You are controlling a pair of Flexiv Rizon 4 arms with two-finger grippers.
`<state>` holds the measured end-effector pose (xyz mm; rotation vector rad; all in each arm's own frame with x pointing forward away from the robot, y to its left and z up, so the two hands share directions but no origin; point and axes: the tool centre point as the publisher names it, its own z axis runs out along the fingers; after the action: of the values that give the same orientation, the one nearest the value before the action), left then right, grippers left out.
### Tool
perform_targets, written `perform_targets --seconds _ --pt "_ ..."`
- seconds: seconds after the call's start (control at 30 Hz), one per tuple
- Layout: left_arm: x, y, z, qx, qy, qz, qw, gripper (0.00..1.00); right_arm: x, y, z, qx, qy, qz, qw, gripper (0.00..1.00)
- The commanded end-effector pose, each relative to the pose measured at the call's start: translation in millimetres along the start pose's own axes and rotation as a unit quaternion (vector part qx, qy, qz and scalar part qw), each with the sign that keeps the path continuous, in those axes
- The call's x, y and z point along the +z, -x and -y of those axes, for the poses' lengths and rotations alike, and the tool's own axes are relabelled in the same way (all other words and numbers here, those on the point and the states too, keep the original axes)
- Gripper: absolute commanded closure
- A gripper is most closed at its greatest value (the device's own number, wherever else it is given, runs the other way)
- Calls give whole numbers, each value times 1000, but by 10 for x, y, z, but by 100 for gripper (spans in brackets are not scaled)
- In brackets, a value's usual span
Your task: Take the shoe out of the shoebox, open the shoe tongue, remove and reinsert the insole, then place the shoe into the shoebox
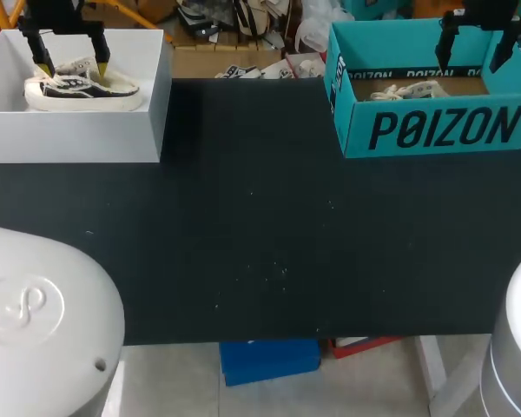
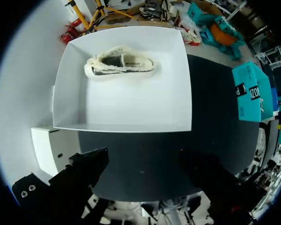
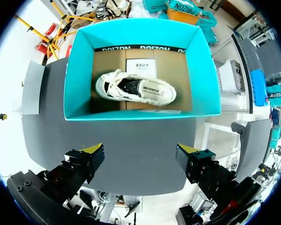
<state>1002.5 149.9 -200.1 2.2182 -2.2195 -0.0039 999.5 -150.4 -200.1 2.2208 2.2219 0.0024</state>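
Left claw [image 1: 72, 65] hangs open above the white box [image 1: 78, 139], its two fingers spread wide and holding nothing. In its wrist view the fingers [image 2: 84, 166] stand well short of the box [image 2: 131, 110], with bare table [image 2: 145, 150] between them. Right claw [image 1: 475, 54] is open in the same way above the teal box [image 1: 443, 130]. From its own wrist the yellow tips [image 3: 93, 149] are wide apart over the table [image 3: 140, 140], on the near side of that box [image 3: 79, 70], and nothing sits between them.

One black-and-cream shoe [image 1: 82, 89] sits sole down inside the white box, close to the wall farthest from the robot. Its opening faces up [image 2: 121, 65], and the rest of the box floor around it is bare white. A second, pale shoe [image 1: 408, 89] lies in the teal box, only partly visible over the front wall in the head view. Seen from the right wrist it rests sole down near the middle of the brown cardboard floor [image 3: 136, 88], laces loose, with a white paper label [image 3: 140, 66] just behind it.

Both boxes stand without lids at the far corners of the dark table [image 1: 260, 234], white at the left and teal at the right, well apart.
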Motion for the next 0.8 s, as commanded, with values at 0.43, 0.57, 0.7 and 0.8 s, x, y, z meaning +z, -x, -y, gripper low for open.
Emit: perform_targets --seconds 0.43,0.57,0.7,0.8 --pt "15 76 -49 302 -40 86 949 0 0 0 0 0 0 0 1000 0" --pt "15 76 -49 302 -40 86 949 0 0 0 0 0 0 0 1000 0" --pt "-72 38 -37 397 -93 115 906 0 0 0 0 0 0 0 1000 0" --pt "-133 25 -34 530 -141 116 828 0 0 0 0 0 0 0 1000 0"
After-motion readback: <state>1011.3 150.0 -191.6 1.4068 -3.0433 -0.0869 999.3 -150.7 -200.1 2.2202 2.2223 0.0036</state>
